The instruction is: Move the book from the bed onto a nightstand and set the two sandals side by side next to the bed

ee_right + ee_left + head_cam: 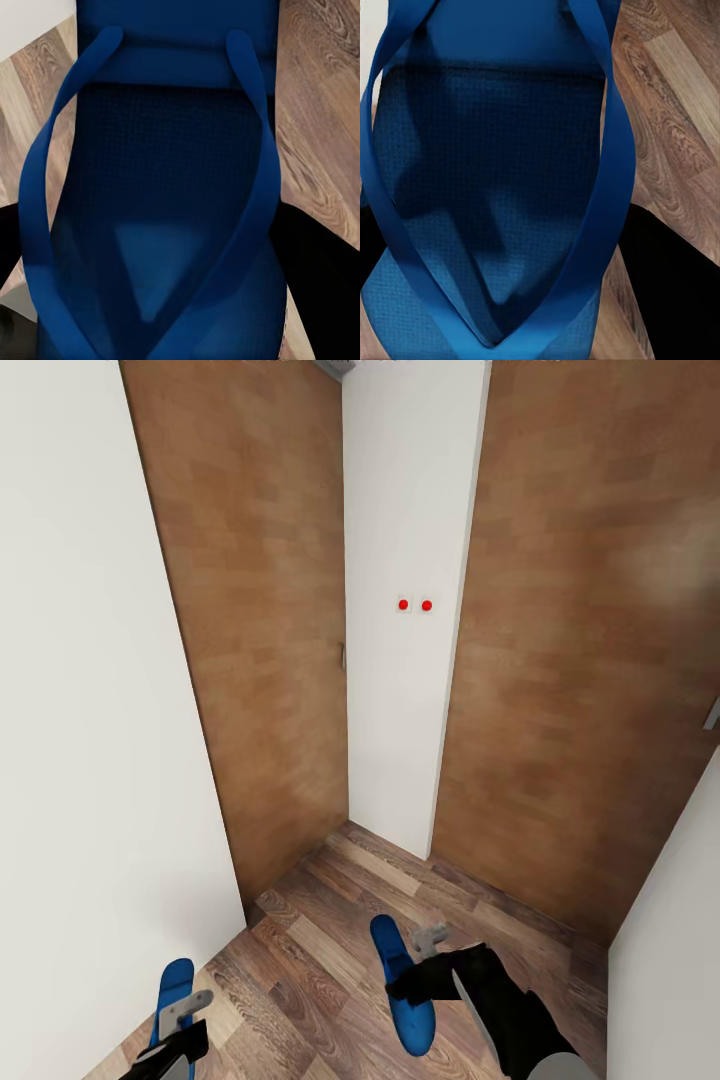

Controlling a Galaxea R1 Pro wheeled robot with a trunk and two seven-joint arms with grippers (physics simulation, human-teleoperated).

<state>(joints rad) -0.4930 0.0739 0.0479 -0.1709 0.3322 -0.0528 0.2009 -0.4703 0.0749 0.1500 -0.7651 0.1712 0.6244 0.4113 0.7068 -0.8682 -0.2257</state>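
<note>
- The right gripper [432, 940] sits at the end of a black forearm that reaches in from the lower right corner of the head view. It is closed on a blue sandal [403, 985]; its black fingers show at the edge of the sole.
- The right wrist view looks straight on this sandal [161, 225], with its two blue straps meeting in a V over the textured sole.
- The left gripper [185, 1010] is low at the bottom edge, near the white wall [90, 710]. It is closed on the second blue sandal [176, 985], which the left wrist view shows close up [495, 187].
- Both sandals are held above the wooden floor [320, 950].
- Beyond the sandals stand two brown wooden doors [260, 630], with a white panel [405, 660] between them that carries two red dots [415, 604].
</note>
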